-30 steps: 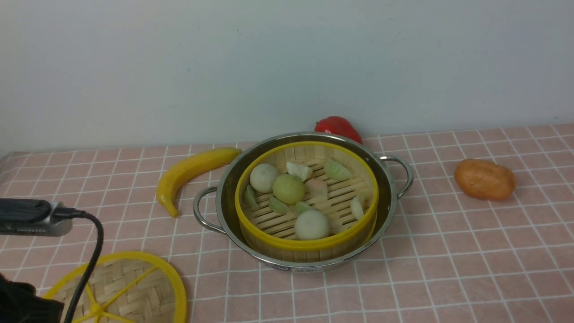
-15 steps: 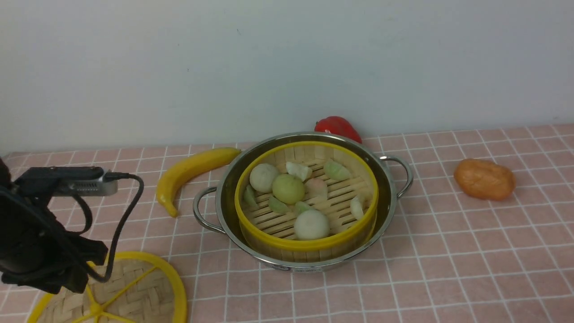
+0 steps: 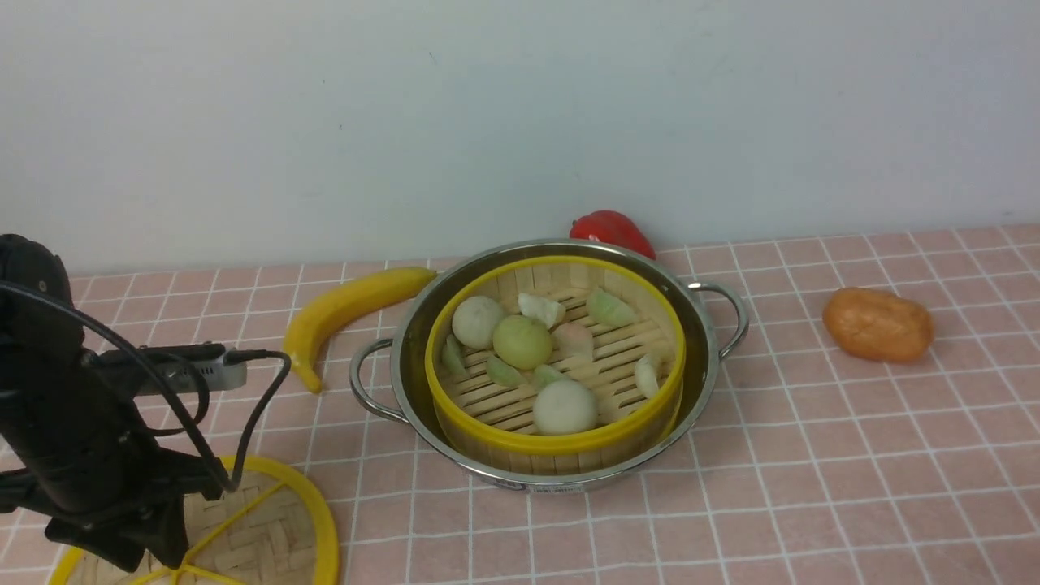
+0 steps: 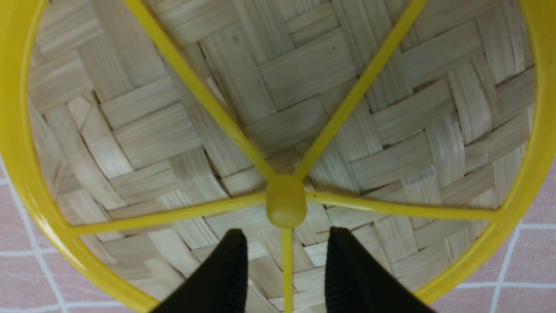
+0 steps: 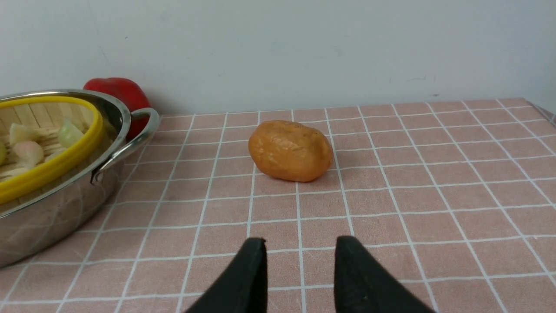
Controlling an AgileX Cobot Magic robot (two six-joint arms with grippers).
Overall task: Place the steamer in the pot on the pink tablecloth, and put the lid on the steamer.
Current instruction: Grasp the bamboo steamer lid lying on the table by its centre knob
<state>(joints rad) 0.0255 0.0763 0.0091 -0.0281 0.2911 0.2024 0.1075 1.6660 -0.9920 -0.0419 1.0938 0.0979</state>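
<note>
The steamer (image 3: 561,445), a bamboo basket with a yellow rim, sits inside the steel pot (image 3: 704,325) on the pink tablecloth (image 3: 812,455). The lid (image 3: 268,520), a flat woven disc with yellow spokes, lies on the cloth at the near left. My left arm hangs over it. In the left wrist view my left gripper (image 4: 286,237) is open just above the lid (image 4: 330,65), its fingers either side of one spoke, close to the centre hub (image 4: 286,201). My right gripper (image 5: 299,248) is open and empty, low over the cloth (image 5: 412,191), to the right of the pot (image 5: 108,143).
Buns and dumplings (image 3: 524,341) fill the steamer. A banana (image 3: 349,305) lies left of the pot, a red pepper (image 3: 611,230) behind it against the wall, and an orange lump (image 3: 877,325) to its right. The lid reaches the frame's bottom edge.
My left arm has come in from the left edge and dropped over the lid. The pot, steamer and other things have not moved.
</note>
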